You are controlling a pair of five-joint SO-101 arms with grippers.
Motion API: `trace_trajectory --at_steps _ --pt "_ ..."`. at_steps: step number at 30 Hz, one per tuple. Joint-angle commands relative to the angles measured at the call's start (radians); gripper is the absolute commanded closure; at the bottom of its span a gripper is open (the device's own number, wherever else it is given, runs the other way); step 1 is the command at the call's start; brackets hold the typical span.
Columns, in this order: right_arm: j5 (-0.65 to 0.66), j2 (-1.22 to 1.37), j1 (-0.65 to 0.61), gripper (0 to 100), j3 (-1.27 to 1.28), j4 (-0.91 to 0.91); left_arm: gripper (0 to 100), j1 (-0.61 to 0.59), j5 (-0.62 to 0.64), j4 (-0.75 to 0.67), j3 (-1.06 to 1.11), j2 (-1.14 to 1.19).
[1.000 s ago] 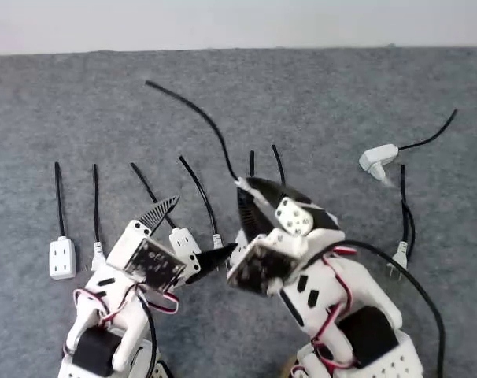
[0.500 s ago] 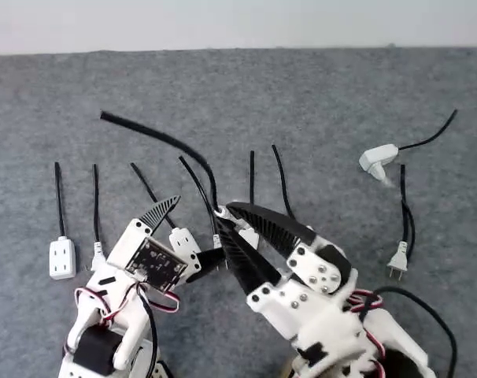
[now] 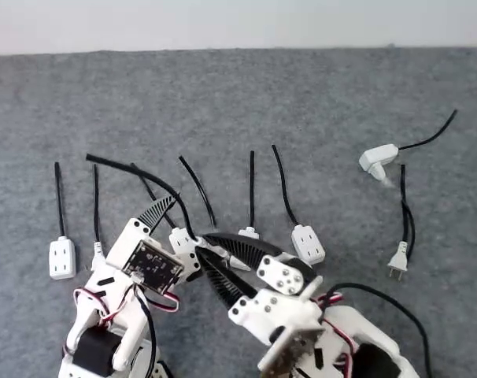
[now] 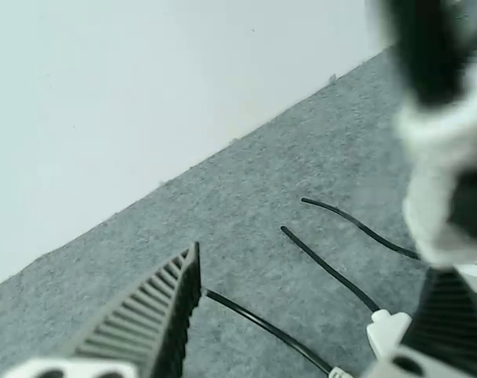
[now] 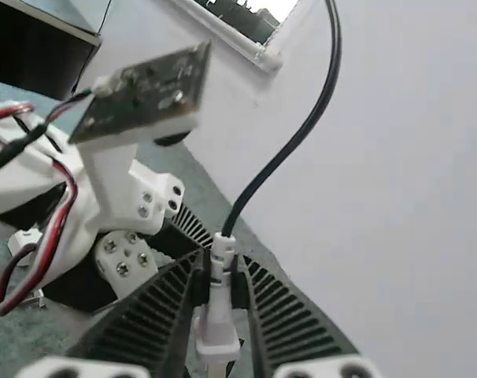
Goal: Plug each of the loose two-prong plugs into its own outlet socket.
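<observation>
My right gripper (image 3: 201, 246) is shut on a white two-prong plug (image 5: 216, 327), whose black cord (image 3: 136, 175) arcs away to the far left. The plug is held high above a white outlet socket (image 3: 183, 240), which lies on the table below my open left gripper (image 3: 183, 236). In the right wrist view the gripper (image 5: 220, 272) pinches the plug upright, with the left arm's board (image 5: 140, 94) close behind. Prongs and socket do not touch. In the left wrist view the open gripper (image 4: 301, 346) frames a white piece (image 4: 388, 331).
Another socket (image 3: 61, 258) and a plug (image 3: 98, 256) lie at the far left. A loose plug (image 3: 248, 233) and a socket (image 3: 308, 242) lie mid-table. At the right are a white socket (image 3: 378, 160) and a plug (image 3: 397, 260). The grey mat's far half is open.
My right arm has swung left, carrying the held plug toward the socket below the left gripper. Its cord swept leftward. The left arm has stayed put.
</observation>
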Motion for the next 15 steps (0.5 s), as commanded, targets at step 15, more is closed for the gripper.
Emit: trace_trajectory --at_steps 15 --pt "-0.008 -0.015 -0.007 98.9 -0.003 -0.022 59 0.057 0.072 0.117 -0.125 -0.021"
